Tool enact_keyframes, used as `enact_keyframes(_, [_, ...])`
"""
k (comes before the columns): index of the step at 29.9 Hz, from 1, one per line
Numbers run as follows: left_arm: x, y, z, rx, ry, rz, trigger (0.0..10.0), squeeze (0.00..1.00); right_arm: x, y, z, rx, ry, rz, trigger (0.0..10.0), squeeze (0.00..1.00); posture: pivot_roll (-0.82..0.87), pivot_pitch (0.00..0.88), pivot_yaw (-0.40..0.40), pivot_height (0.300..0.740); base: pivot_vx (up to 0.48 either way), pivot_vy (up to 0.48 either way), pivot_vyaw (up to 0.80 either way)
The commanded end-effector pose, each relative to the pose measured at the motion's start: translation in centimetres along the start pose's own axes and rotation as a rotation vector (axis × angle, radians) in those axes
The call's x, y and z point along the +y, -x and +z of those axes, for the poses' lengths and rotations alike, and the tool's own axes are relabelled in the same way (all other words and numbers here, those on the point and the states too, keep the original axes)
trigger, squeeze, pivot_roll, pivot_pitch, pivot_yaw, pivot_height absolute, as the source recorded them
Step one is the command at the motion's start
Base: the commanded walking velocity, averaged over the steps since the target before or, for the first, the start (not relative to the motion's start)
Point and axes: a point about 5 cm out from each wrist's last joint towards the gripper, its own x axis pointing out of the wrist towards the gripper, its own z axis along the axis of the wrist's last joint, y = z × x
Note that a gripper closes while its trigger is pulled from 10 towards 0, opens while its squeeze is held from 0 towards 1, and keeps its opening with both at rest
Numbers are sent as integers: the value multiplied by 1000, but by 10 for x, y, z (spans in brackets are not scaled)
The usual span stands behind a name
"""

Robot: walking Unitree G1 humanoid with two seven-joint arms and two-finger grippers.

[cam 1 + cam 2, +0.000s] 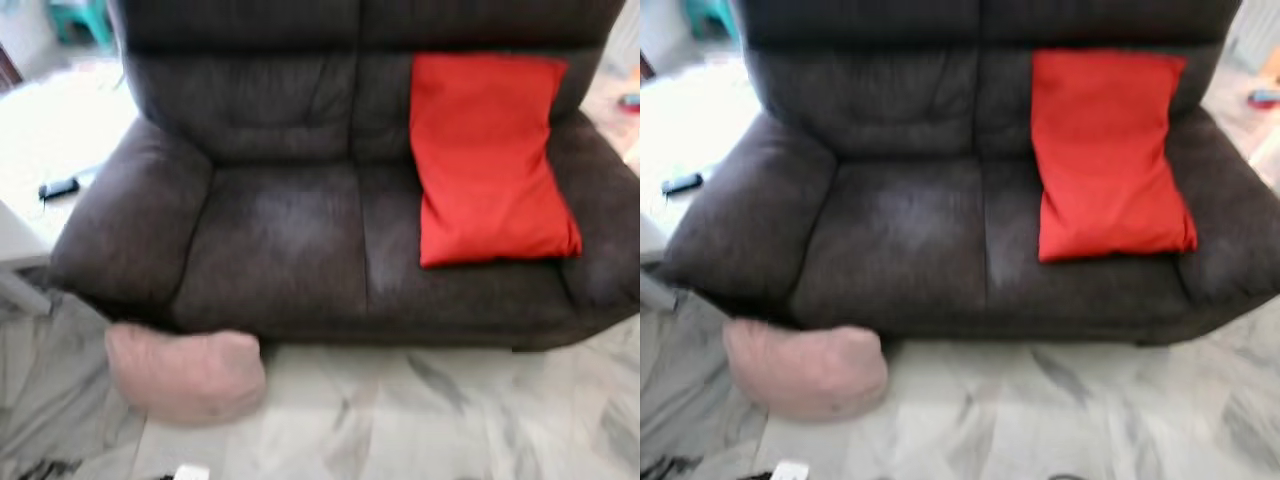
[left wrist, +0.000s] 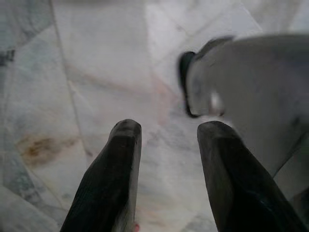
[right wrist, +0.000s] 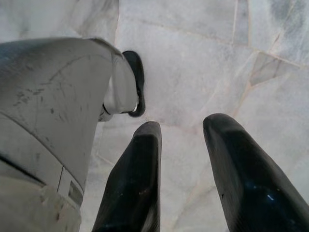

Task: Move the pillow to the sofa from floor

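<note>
pale marble floor point(image 1: 420, 420) with grey veins runs in front of a dark brown sofa point(image 1: 290, 250) that spans the head views. a red cushion point(image 1: 490, 160) leans upright against the backrest on the sofa's right seat, its lower edge on the seat. the pink pillow point(image 1: 185, 372) lies on the floor at the sofa's front left corner, touching the base below the left armrest, with its top edge in plain view in front of the sofa's base. to the left of the sofa stands a white table point(image 1: 50, 150), and a small black object point(image 1: 58, 187) lies on it near the armrest; what it is cannot be told. a teal object point(image 1: 80, 18) shows at the top left, too blurred to name.

the left tool point(image 2: 164, 133) hangs over the marble floor, its two black fingers parted with a clear gap and nothing between them; beside it is the robot's grey leg point(image 2: 251, 96). the right tool point(image 3: 181, 130) hangs likewise over the floor, fingers apart and holding nothing, next to the other grey leg point(image 3: 58, 106). both are well apart from the pillow.
</note>
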Motion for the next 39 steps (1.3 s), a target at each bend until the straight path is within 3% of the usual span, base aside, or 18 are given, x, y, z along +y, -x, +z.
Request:
enact_keyframes(1, [1, 2, -15, 50, 14, -2, 10000, 0, 4, 1, -10, 29, -6, 9, 10000, 0, 33, 154, 7, 740, 0, 307, 0])
enact_keyframes(30, [1, 3, -15, 50, 14, -4, 10000, 0, 4, 1, -9, 20, -11, 12, 10000, 0, 36, 165, 8, 740, 0, 306, 0])
enact_keyframes(39, [1, 3, -15, 50, 14, -3, 10000, 0, 4, 1, -9, 21, 27, 15, 10000, 0, 36, 166, 7, 740, 0, 304, 0])
